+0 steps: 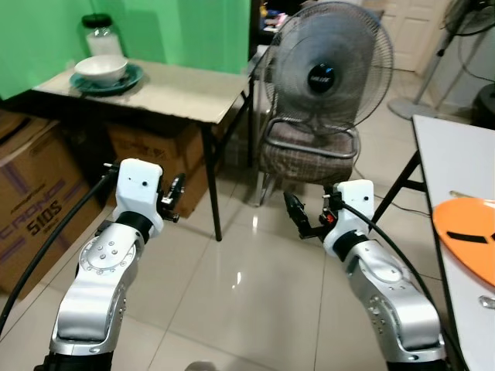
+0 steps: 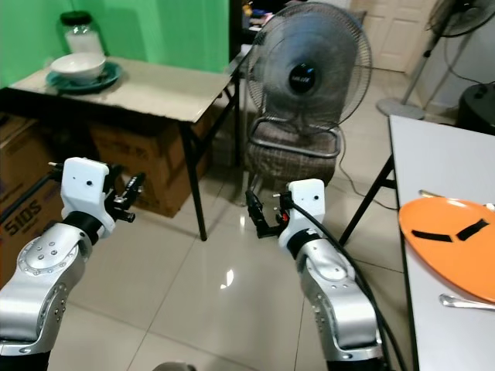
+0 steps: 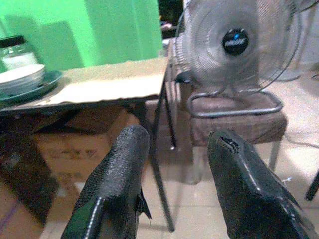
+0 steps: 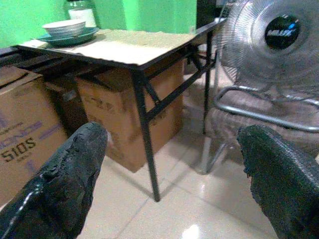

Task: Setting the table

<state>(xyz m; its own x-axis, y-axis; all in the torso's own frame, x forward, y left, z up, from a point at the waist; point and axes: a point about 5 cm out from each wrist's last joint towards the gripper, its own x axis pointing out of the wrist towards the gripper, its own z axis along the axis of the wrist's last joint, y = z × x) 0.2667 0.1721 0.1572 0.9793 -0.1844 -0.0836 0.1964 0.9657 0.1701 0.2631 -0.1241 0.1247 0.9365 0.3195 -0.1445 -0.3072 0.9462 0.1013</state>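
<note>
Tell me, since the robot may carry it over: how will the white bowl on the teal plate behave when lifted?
The white bowl looks glazed, so probably rigid, smooth, breakable and slippery between narrow jaws. It sits loose on the teal plate, so a push would likely slide it, perhaps nudging the plate too. It appears wide and low, unlikely to tip.

floor ahead open | fan, chair block centre | boxes left

head views downward, wrists face fan
</note>
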